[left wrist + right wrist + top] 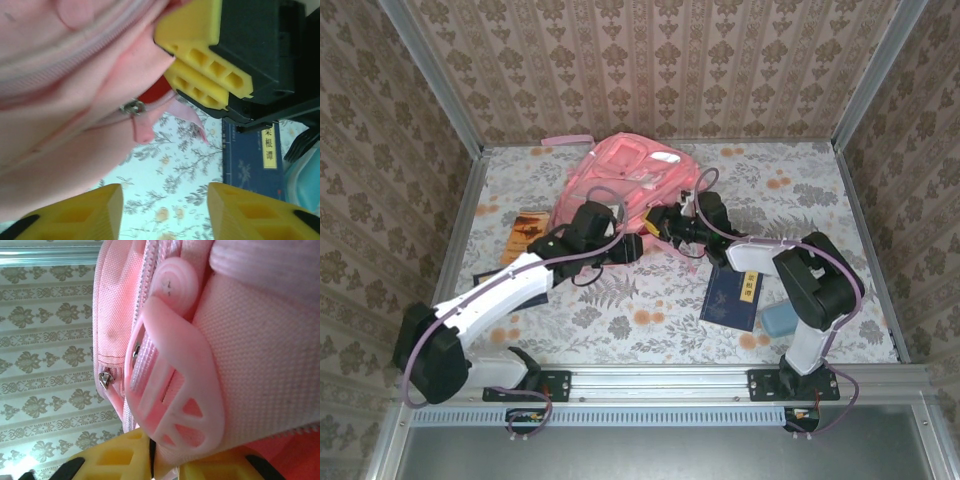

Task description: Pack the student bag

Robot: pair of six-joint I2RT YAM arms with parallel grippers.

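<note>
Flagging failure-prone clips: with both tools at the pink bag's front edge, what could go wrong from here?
1. The right tool pinches only a thin fold of the student bag, so the fabric may slip out under a pull.
2. The left tool stands open, holding nothing, close beside the right one. Reaching in for the same edge could make them collide.

My flower-patterned table (650, 320) carries the pink student bag (625, 175) at the back, an orange booklet (525, 232) left of it, and a dark blue book (732, 298) beside a teal case (782, 320) on the right.
</note>
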